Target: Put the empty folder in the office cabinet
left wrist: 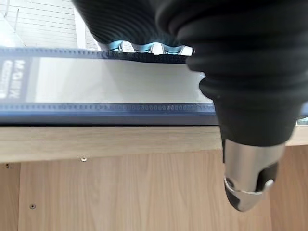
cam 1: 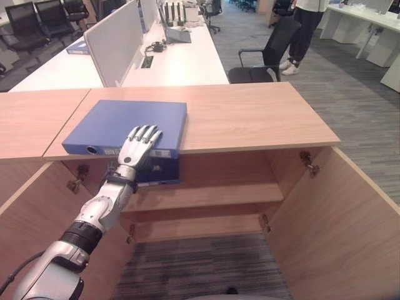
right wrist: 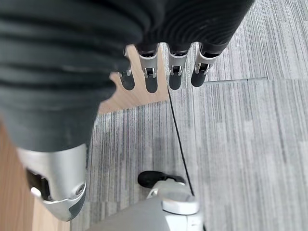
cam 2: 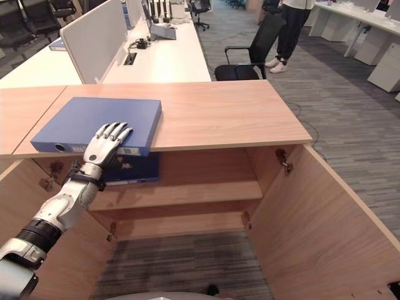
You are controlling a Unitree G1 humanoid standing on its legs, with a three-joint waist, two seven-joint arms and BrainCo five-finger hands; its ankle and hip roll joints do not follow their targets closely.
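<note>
Blue folder (cam 1: 128, 125): flat on cabinet top surface (cam 1: 250, 115), not yet shelved. Left robot hand (cam 1: 139, 145): fingers straight, resting on folder's near edge. Right robot hand (right wrist: 159, 67): relaxed, empty, hanging over carpet. Cabinet doors open; upper shelf (cam 1: 212, 195) awaiting folder.

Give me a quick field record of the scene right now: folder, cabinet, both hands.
folder: blue folder lies flat on the cabinet top, near its front left edge
cabinet: doors open, shelf visible; a second blue folder lies flat inside at left
left hand: fingers straight, resting on the folder's front edge, thumb below it
right hand: open, hanging over the carpet, holding nothing
</note>
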